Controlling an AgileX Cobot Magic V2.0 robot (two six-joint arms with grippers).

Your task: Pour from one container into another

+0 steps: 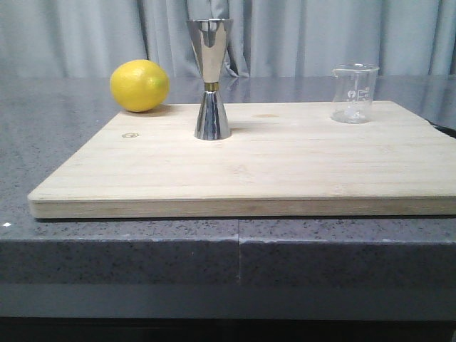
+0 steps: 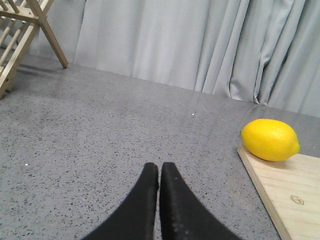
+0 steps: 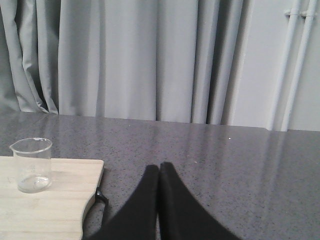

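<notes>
The clear glass beaker (image 1: 354,93) with white marks stands upright at the back right of the wooden board (image 1: 256,167); it also shows in the right wrist view as the beaker (image 3: 33,164). The steel hourglass jigger (image 1: 211,80) with its gold waist band stands upright near the board's back middle. My left gripper (image 2: 159,169) is shut and empty over the grey counter, left of the board. My right gripper (image 3: 159,168) is shut and empty, to the right of the board and apart from the beaker. Neither gripper shows in the front view.
A yellow lemon (image 1: 140,85) rests at the board's back left corner, also seen as the lemon (image 2: 270,139). A wooden rack (image 2: 22,35) stands far left on the counter. The board's dark handle (image 3: 100,197) lies near my right gripper. Grey curtains hang behind.
</notes>
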